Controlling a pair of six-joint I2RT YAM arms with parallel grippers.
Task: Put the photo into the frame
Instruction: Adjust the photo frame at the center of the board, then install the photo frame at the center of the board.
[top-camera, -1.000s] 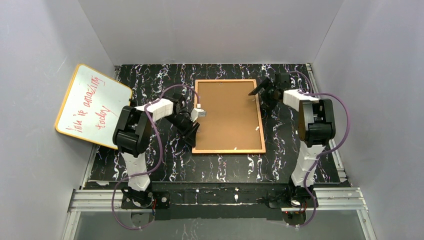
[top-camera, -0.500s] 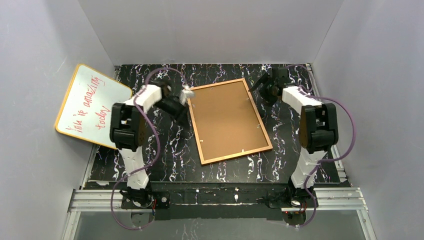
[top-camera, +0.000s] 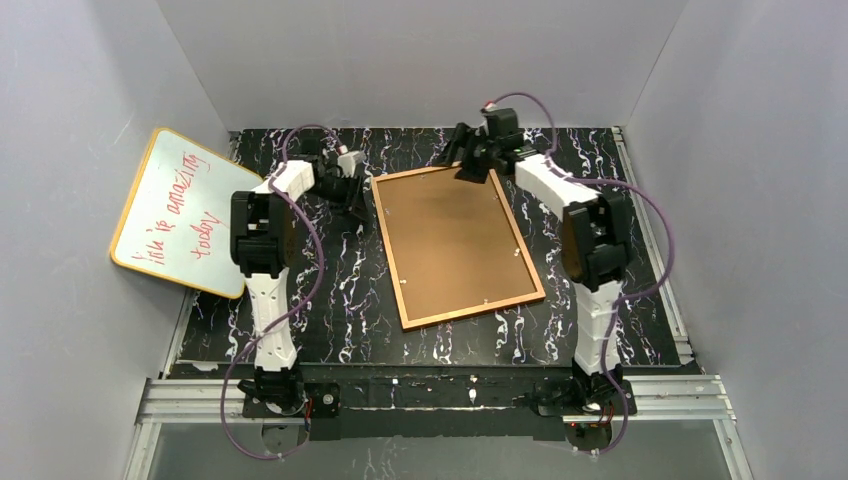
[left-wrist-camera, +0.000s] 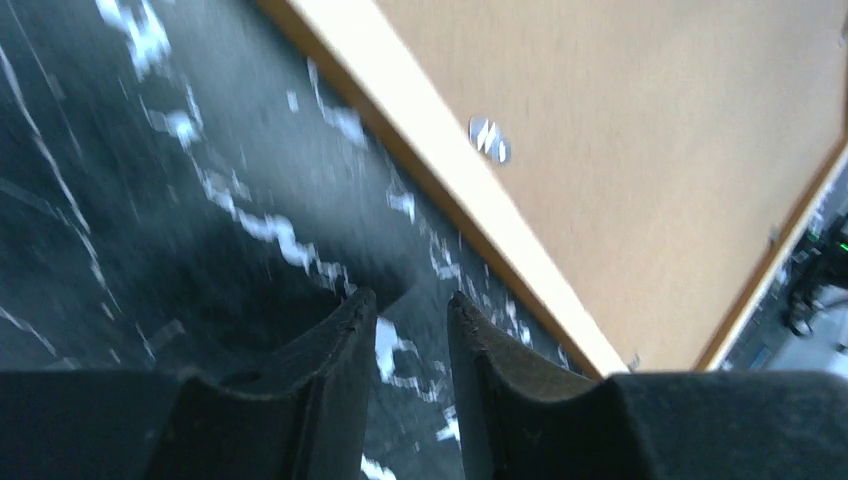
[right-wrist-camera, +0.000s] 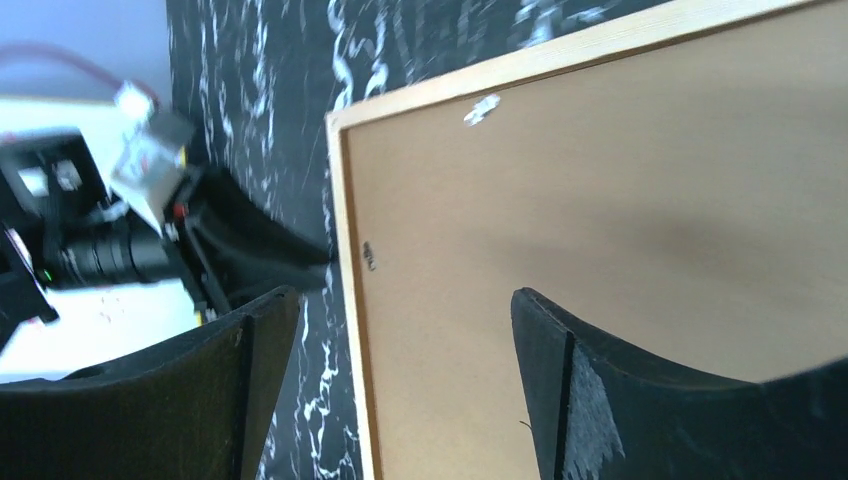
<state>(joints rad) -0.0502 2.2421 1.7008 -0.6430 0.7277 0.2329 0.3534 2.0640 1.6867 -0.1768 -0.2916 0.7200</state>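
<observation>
The frame (top-camera: 455, 245) lies back up and skewed on the black marbled table (top-camera: 320, 300), its brown board showing. The photo is not in view. My left gripper (top-camera: 357, 197) is low over the table just beside the frame's far-left corner; in the left wrist view (left-wrist-camera: 410, 300) its fingers stand a narrow gap apart with only table between them, and the frame (left-wrist-camera: 650, 150) is to their right. My right gripper (top-camera: 462, 168) hovers over the frame's far edge; in the right wrist view (right-wrist-camera: 400, 300) it is wide open and empty, straddling the frame (right-wrist-camera: 600, 200) border.
A yellow-edged whiteboard (top-camera: 185, 210) with red writing leans against the left wall. Small metal tabs (left-wrist-camera: 490, 140) sit along the frame's back. Grey walls close in the table on three sides. The left gripper (right-wrist-camera: 230, 240) shows in the right wrist view.
The frame has turned from square to skewed. My left gripper moved from its left side to its far-left corner. My right gripper swung left from the right side over the far edge.
</observation>
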